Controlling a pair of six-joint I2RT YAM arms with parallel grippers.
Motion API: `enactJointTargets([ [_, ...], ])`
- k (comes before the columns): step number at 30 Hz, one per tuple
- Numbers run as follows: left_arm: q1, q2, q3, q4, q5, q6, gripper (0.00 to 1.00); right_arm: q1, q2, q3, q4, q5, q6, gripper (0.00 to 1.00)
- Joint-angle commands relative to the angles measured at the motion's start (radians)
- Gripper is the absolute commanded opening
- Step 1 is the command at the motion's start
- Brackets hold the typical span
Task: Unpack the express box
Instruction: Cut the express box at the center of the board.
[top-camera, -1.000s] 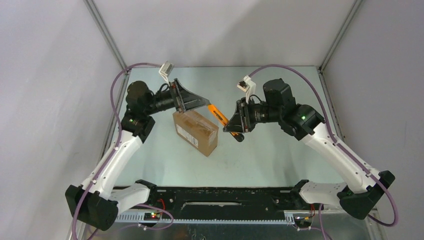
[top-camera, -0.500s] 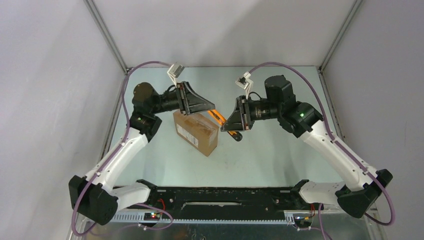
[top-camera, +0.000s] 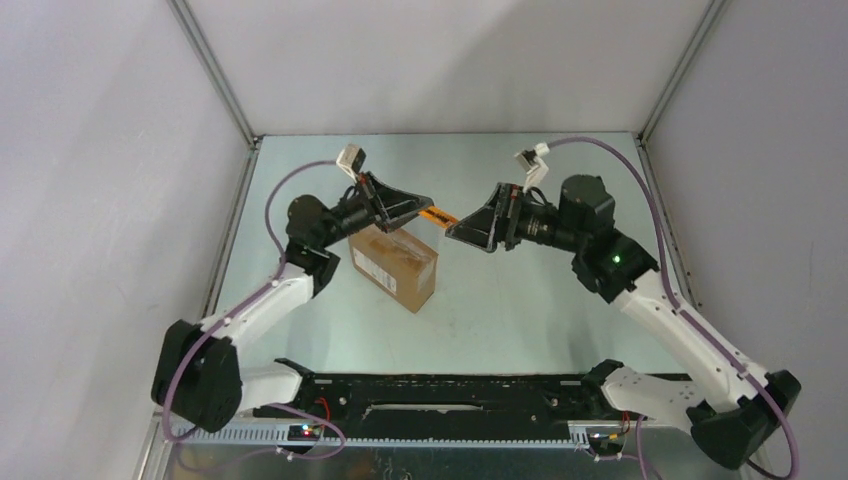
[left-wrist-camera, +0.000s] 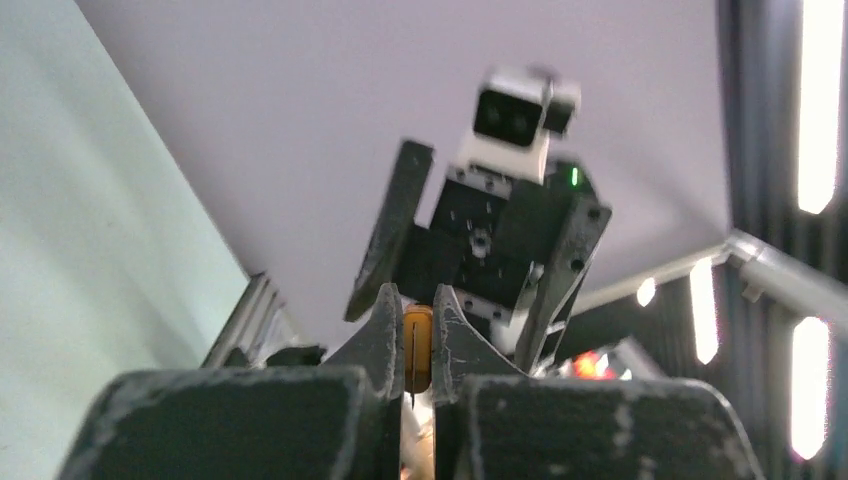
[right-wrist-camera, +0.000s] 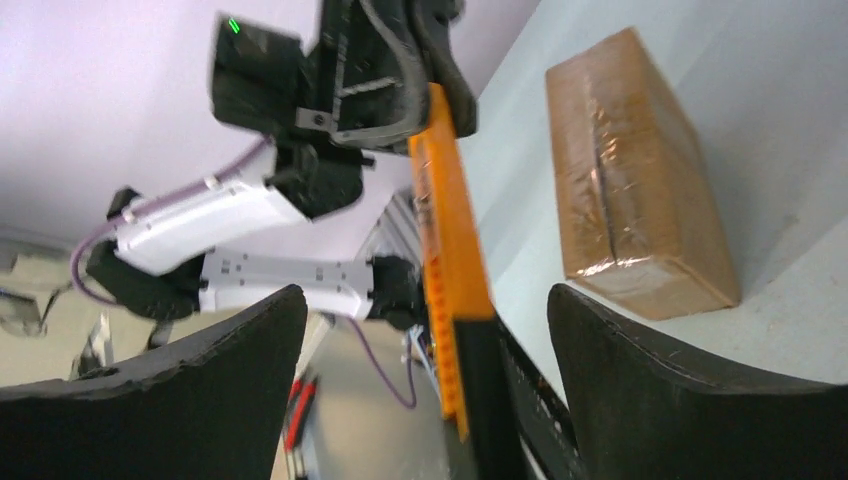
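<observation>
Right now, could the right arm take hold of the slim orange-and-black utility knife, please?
Probably yes. The right gripper is open with the slim orange-and-black utility knife lying between its fingers, and nothing blocks them. The left gripper is shut on the knife's other end.

Utility knife (top-camera: 440, 215): we see one short orange stretch overhead; its ends vanish into left gripper (top-camera: 424, 207) and right gripper (top-camera: 452, 230). Express box (top-camera: 405, 254): label (top-camera: 374, 266) print too small; we cannot read it.
</observation>
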Motion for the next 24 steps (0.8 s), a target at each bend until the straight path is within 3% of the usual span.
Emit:
enactJointTargets([
  [1, 0.002, 0.041, -0.131, 0.401, -0.278, -0.367, 0.00, 0.024, -0.111, -0.130, 0.306, 0.291, 0.174, 0.92],
  [3, -0.002, 0.021, -0.151, 0.357, -0.332, -0.362, 0.00, 0.073, -0.133, -0.171, 0.363, 0.426, 0.170, 0.92],
  [6, -0.014, -0.060, -0.149, 0.131, -0.414, -0.285, 0.00, 0.184, -0.135, -0.174, 0.380, 0.714, 0.102, 0.90],
  [9, -0.027, -0.090, -0.135, 0.041, -0.439, -0.286, 0.00, 0.238, -0.099, -0.173, 0.410, 0.849, 0.074, 0.89],
  [17, -0.082, -0.158, -0.136, -0.137, -0.524, -0.357, 0.00, 0.296, 0.021, -0.149, 0.591, 1.028, -0.033, 0.78],
  [24, -0.093, -0.179, -0.120, -0.188, -0.570, -0.331, 0.00, 0.287, 0.075, -0.082, 0.576, 0.955, -0.003, 0.66],
])
